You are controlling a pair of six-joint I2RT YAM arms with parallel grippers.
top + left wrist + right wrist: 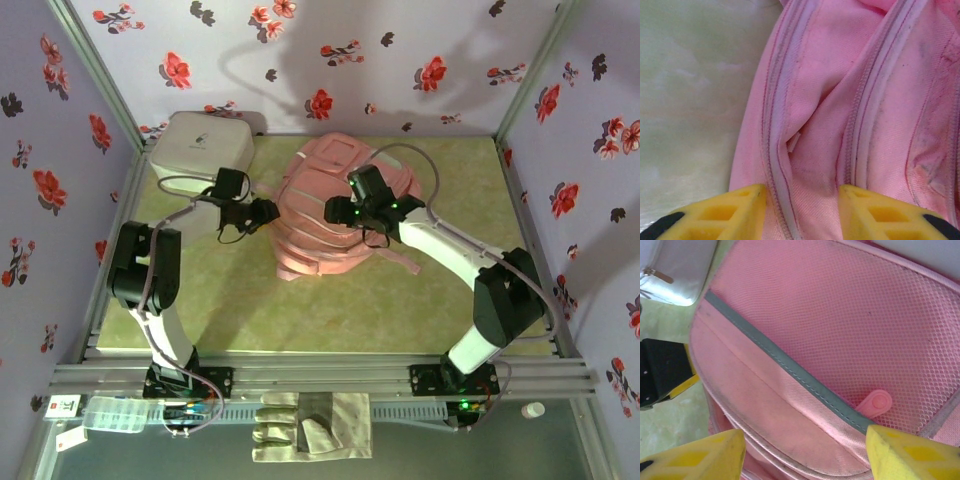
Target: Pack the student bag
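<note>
1. The table, covered in a pale green mat, is serving as the work surface, with patterned walls closing it in on three sides.
2. The student bag is lying flat near the middle of the table, a little toward the far side. It is placed between the two arms, probably so that both can reach its zips.
3. A white-grey case is sitting at the far left corner, just beside the bag. It is likely waiting to be packed. A small mark is showing on its top, too small to read.
4. The left gripper is reaching in at the bag's left edge. In the left wrist view its fingers are standing apart astride a zip seam, with pink fabric between them. Whether they are pressing that fabric yet cannot be told, but the aim seems to be to catch the seam and open the bag.
5. The right gripper is hovering over the bag's middle. Its fingers are spread wide above a mesh pocket edged with a grey band, and they are holding nothing.
6. A pale work glove is lying on the near ledge, outside the work area.
7. A clear plastic box is resting at the near left, and no lettering on it is legible.
8. A small pink tab is poking out just above the grey band, close to the right gripper's fingers. It is probably a pull to grasp.
</note>
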